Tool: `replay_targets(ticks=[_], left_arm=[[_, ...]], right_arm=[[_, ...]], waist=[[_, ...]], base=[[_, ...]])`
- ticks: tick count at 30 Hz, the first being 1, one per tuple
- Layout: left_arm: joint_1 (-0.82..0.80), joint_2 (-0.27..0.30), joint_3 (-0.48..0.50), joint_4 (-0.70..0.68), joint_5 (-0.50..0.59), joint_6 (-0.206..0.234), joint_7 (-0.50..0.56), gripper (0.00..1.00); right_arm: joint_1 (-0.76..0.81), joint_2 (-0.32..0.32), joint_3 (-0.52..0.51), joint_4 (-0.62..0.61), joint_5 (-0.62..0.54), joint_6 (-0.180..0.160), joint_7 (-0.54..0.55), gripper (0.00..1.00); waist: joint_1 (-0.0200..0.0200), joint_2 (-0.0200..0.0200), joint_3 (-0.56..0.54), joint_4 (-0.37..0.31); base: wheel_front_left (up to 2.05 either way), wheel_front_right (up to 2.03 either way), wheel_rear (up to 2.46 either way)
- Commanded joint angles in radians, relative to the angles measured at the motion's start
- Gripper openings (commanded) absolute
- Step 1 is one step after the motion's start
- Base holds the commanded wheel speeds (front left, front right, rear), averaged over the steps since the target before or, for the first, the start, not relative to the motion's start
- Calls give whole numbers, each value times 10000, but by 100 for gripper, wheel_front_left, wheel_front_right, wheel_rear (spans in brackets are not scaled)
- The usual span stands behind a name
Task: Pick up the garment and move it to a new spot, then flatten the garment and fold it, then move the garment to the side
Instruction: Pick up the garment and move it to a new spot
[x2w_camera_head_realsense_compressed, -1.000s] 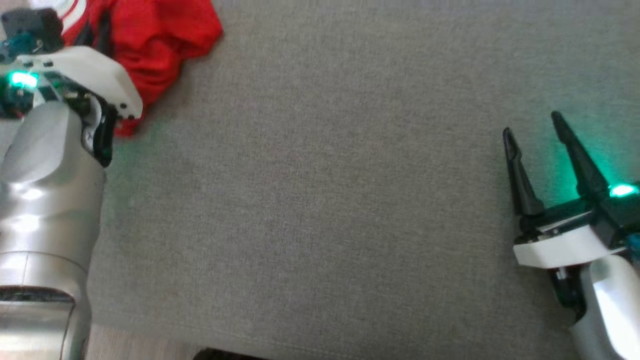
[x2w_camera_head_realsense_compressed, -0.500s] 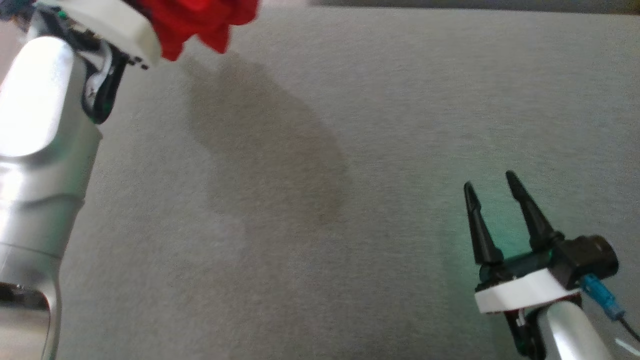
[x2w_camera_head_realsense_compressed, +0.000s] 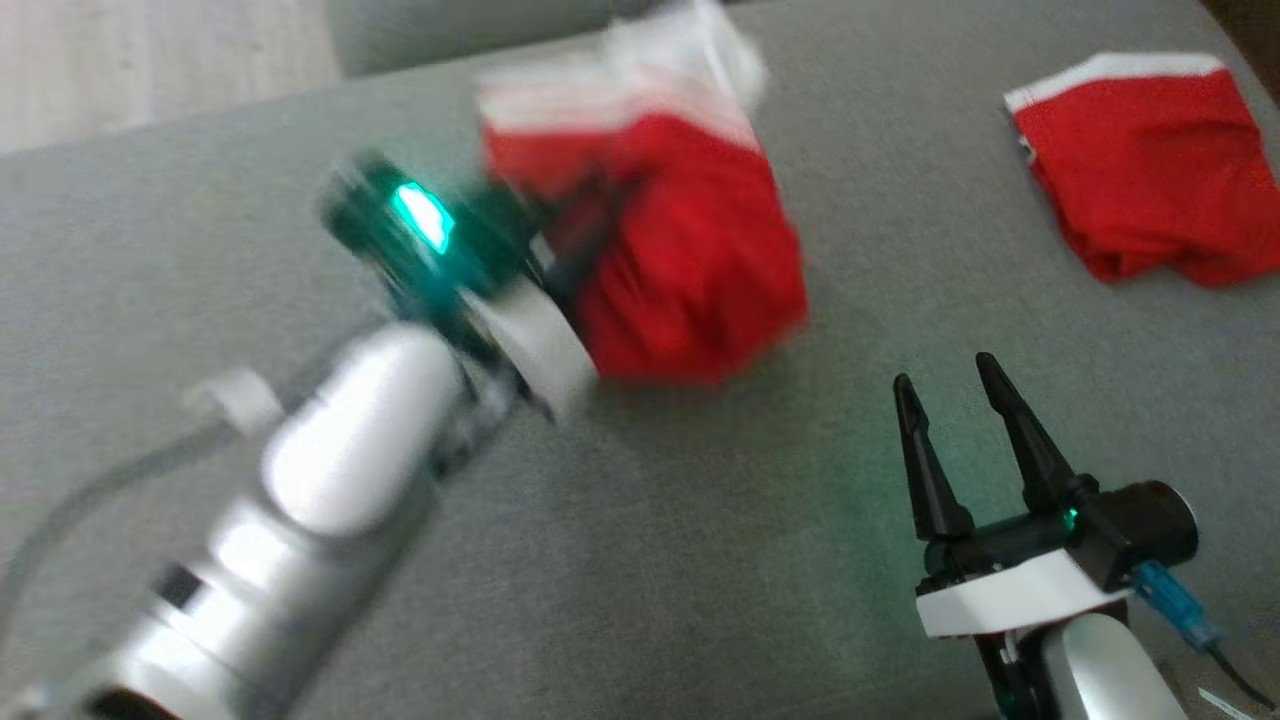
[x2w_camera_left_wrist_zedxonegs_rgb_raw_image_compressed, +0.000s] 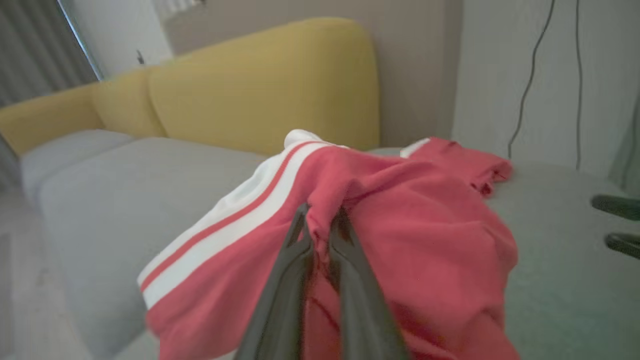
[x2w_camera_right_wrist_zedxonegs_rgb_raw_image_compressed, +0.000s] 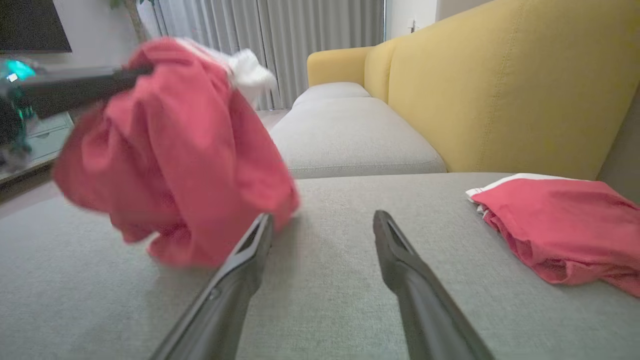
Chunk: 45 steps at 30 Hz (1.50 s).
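Lifted off the sofa seat (x2w_camera_head_realsense_compressed: 640, 580), the garment (x2w_camera_head_realsense_compressed: 700, 270) is held above it by the clenched left claw (x2w_camera_left_wrist_zedxonegs_rgb_raw_image_compressed: 322, 216); the right claw (x2w_camera_head_realsense_compressed: 944, 372) is spread, empty. Soft, light cloth is judged best taken by a fold of its plain red part.

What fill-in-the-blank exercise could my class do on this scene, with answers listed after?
The left gripper is ____ on the held garment.
The right gripper stands ____, holding nothing.
The second garment lies on the grey cushion, before a ____ backrest.
Missing words: shut, open, yellow.
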Motion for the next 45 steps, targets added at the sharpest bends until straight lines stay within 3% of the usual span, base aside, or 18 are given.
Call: replay_targets(ticks=[1,3,4,5,9,13,18,25,30,36,45], left_arm=[[4,-20,156,26,38,46,-316,0],[496,-462,-292,620,250,119,-823,0],[725,-698,-437,945,302,197,-1104,26],[902,-916,-585,1237,372,241,-1402,100],[1323,-1419,-810,1825,376,306,-2185,100],[1739,-1665,-451,1747,411,913,-2647,100],[3061,-1491,970,75,713,1825,-2675,100],[5648,-1310,2912,-1523,1240,2279,-2678,100],[7493,-1451,4158,-2721,1853,2711,-2679,100],[9033,-1654,4840,-3477,2443,2539,-2679,100],[9499,-1873,5367,-3645,2969,2166,-2679,100]], right_arm=[[-374,81,268,-334,95,65,4,100],[-473,128,320,-335,108,65,4,100],[-516,149,336,-336,120,65,4,100],[-549,166,357,-329,128,65,4,100],[-593,200,335,-281,150,65,4,100],[-529,220,208,-166,187,65,4,100],[-223,226,-191,-29,196,65,4,100],[549,199,-958,134,227,65,4,100],[1264,215,-1092,-60,329,65,4,100],[1957,234,-1275,-490,398,65,4,100],[2376,244,-1181,-671,498,65,4,100]], waist=[[1,0,589,-435],[1,0,831,-517],[1,0,926,-535],[1,0,995,-531],[1,0,1030,-349],[1,0,671,160],[1,0,-195,1104],[1,0,-1468,2337],[1,0,-2079,2762],[1,0,-2448,3028],[1,0,-2610,2950]], base=[[0,0,0],[0,0,0],[0,0,0],[0,0,0],[0,0,0],[0,0,0],[0,0,0],[0,0,0],[0,0,0],[0,0,0],[0,0,0]])
